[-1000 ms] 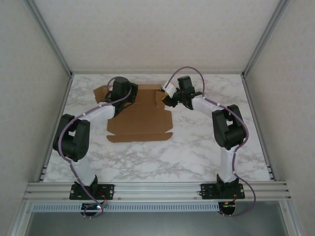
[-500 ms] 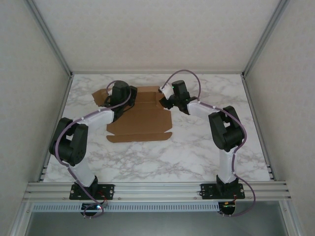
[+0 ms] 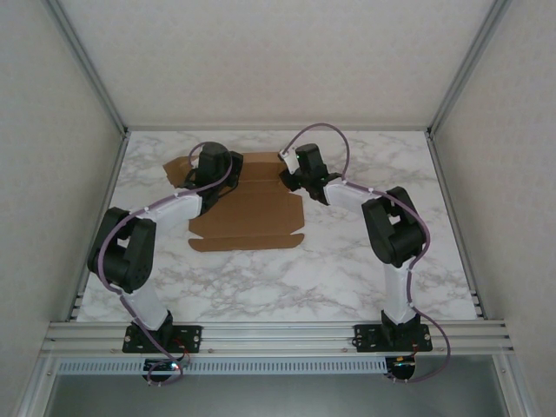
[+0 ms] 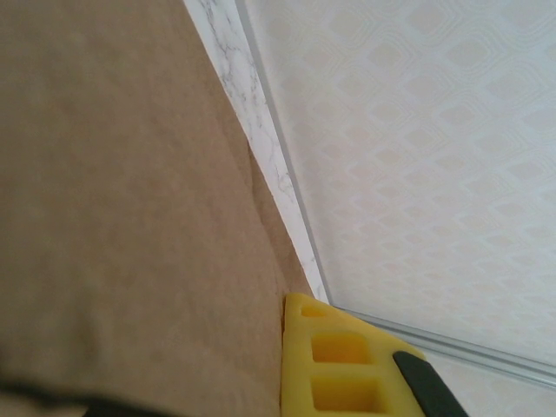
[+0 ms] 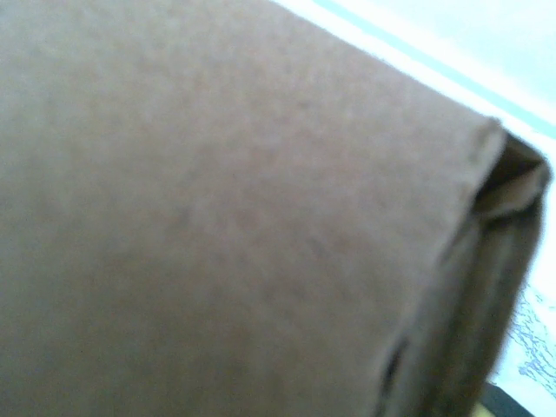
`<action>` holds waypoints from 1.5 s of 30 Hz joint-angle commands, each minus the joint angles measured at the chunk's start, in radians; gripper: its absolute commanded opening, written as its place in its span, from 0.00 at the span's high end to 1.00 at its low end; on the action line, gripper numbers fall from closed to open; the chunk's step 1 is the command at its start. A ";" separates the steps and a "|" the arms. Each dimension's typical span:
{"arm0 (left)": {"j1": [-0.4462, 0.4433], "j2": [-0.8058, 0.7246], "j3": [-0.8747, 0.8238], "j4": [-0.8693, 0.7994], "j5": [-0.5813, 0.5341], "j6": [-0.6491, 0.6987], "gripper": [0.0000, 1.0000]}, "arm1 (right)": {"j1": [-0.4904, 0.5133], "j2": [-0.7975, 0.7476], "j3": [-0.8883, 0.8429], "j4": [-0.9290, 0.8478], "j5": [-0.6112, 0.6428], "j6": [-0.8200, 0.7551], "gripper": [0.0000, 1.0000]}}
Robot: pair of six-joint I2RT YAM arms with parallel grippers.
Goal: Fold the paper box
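The paper box (image 3: 248, 213) lies as a brown die-cut sheet on the marble table, with flaps at its left, right and front. My left gripper (image 3: 208, 169) is over its back left part. In the left wrist view a yellow finger (image 4: 343, 365) presses flat against a cardboard panel (image 4: 130, 217); the other finger is hidden behind it. My right gripper (image 3: 294, 176) is at the sheet's back right corner. A raised cardboard panel (image 5: 226, 200) with a folded edge covers its fingers in the right wrist view.
The marble table (image 3: 347, 269) stretches bare to the front and right of the sheet. White patterned walls and aluminium rails (image 3: 278, 128) close in the back and both sides. The back rail runs close behind the box.
My right gripper has moved left, in against the box's back right corner. The left gripper has shifted slightly left and forward over the back left part.
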 commanded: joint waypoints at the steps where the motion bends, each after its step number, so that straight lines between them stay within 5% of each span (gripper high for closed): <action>1: -0.026 0.038 -0.007 -0.145 0.060 0.011 1.00 | 0.000 0.036 0.039 0.046 0.100 0.041 0.70; 14: -0.033 0.026 -0.002 -0.159 0.046 -0.036 1.00 | 0.077 0.112 0.146 -0.077 0.444 0.106 0.81; 21: -0.035 0.017 0.009 -0.177 0.034 -0.056 1.00 | 0.090 0.141 0.221 -0.167 0.607 0.186 1.00; 27: -0.038 0.009 0.022 -0.197 0.022 -0.064 1.00 | 0.114 0.170 0.288 -0.233 0.763 0.241 1.00; 32: -0.044 0.015 0.032 -0.201 0.023 -0.065 1.00 | 0.119 0.210 0.362 -0.365 0.727 0.319 0.99; 39: -0.044 0.023 -0.010 -0.200 0.009 -0.054 1.00 | 0.100 0.091 0.172 -0.191 0.520 0.305 0.40; 45: -0.038 0.018 -0.036 -0.197 -0.010 -0.037 1.00 | 0.046 -0.131 -0.130 0.136 0.145 0.247 0.21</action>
